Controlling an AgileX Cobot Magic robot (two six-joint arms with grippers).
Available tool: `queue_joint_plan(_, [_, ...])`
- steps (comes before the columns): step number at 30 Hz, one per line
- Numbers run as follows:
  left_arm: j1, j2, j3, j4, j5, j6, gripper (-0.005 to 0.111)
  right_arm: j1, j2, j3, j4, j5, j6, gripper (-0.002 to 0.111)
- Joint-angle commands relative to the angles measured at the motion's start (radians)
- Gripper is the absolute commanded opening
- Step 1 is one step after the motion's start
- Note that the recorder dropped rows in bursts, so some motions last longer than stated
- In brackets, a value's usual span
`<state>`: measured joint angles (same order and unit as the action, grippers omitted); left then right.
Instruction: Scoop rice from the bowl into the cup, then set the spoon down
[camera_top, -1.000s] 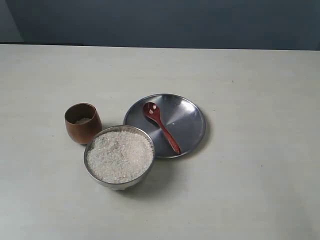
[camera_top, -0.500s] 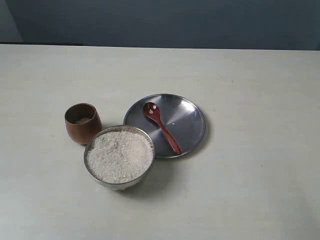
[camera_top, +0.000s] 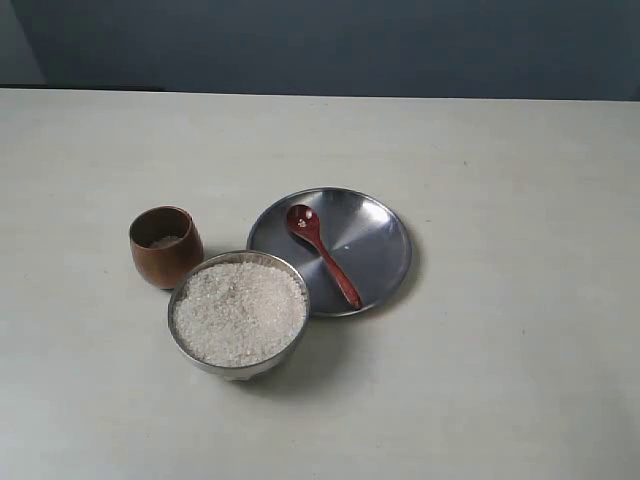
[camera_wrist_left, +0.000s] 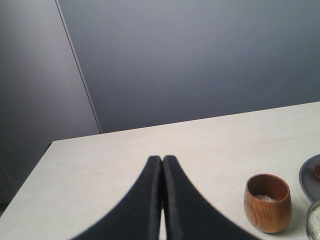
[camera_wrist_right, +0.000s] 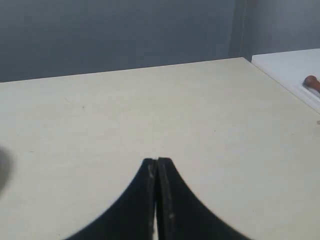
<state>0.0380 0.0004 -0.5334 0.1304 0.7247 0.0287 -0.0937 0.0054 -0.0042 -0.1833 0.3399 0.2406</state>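
The steel bowl (camera_top: 239, 361) stands near the table's front, heaped with white rice (camera_top: 240, 311). Just behind it to the left is the brown wooden cup (camera_top: 165, 250), with a little rice at its bottom; it shows too in the left wrist view, cup (camera_wrist_left: 267, 203). The reddish spoon (camera_top: 322, 254) lies on a flat steel plate (camera_top: 375, 240), a few grains in its scoop. Neither arm appears in the exterior view. My left gripper (camera_wrist_left: 162, 159) is shut and empty, off to the cup's side. My right gripper (camera_wrist_right: 157, 160) is shut and empty over bare table.
The table (camera_top: 500, 380) is pale and wide, with a dark wall behind it. In the right wrist view a white surface (camera_wrist_right: 290, 70) with a small red-brown object (camera_wrist_right: 312, 82) sits beyond the table's edge.
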Motion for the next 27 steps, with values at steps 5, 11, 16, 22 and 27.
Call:
queue_joint_plan(5, [0.002,0.000,-0.004,0.002,-0.010,-0.001,0.000,-0.006,-0.005,0.004,0.020,-0.007,-0.074,0.000])
queue_joint_plan(11, [0.002,0.000,-0.004,0.002,-0.010,-0.001,0.000,-0.006,-0.005,0.004,0.121,-0.009,-0.192,0.000])
queue_joint_plan(16, [0.002,0.000,-0.004,0.002,-0.010,-0.001,0.000,-0.006,-0.005,0.004,0.153,-0.009,-0.205,0.000])
queue_joint_plan(22, [0.002,0.000,-0.004,0.002,-0.010,-0.001,0.000,-0.006,-0.005,0.004,0.194,-0.009,-0.260,0.000])
queue_joint_plan(27, [0.002,0.000,-0.004,0.002,-0.010,-0.001,0.000,-0.006,-0.005,0.004,0.192,-0.009,-0.263,0.000])
